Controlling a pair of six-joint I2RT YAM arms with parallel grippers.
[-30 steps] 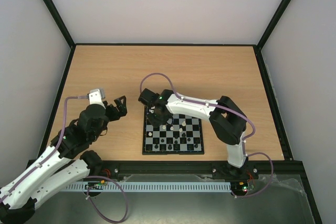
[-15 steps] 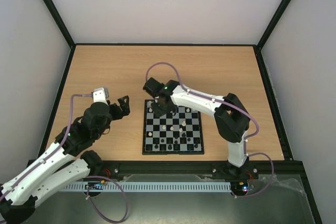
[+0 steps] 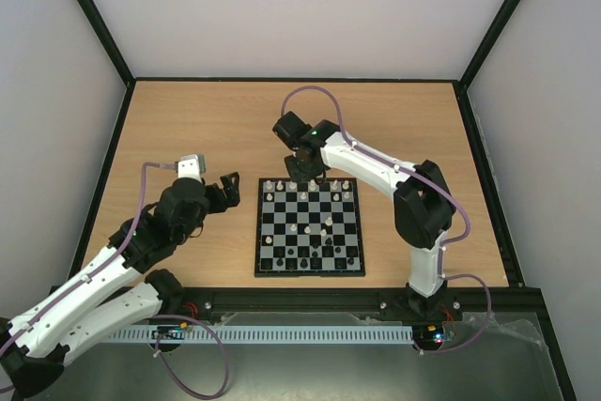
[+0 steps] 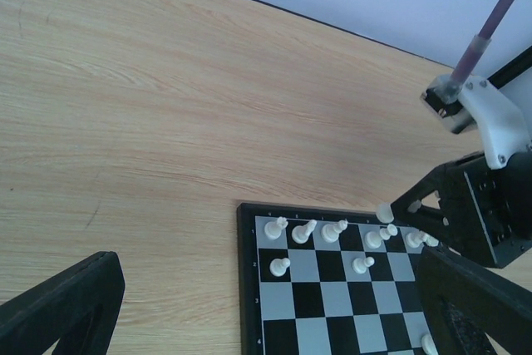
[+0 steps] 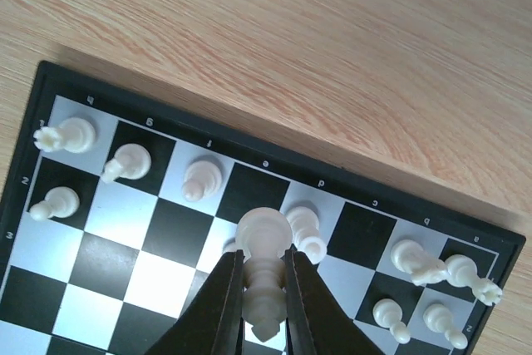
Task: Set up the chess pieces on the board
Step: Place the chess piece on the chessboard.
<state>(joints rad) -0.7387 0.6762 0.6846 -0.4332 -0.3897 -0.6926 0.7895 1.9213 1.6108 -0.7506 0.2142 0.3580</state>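
Right wrist view: I see the right gripper (image 5: 263,265) pinched tight on a cream-white piece (image 5: 261,234), held above the far row of the board (image 5: 357,193). From the top external view, my left gripper (image 3: 222,191) hangs spread wide and empty over the table (image 3: 188,119), just left of the board.

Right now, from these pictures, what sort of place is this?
Most likely a lab robot cell, not a home: plain white walls and black frame posts enclose a wooden table, and the left arm and right arm are bolted at its near edge.
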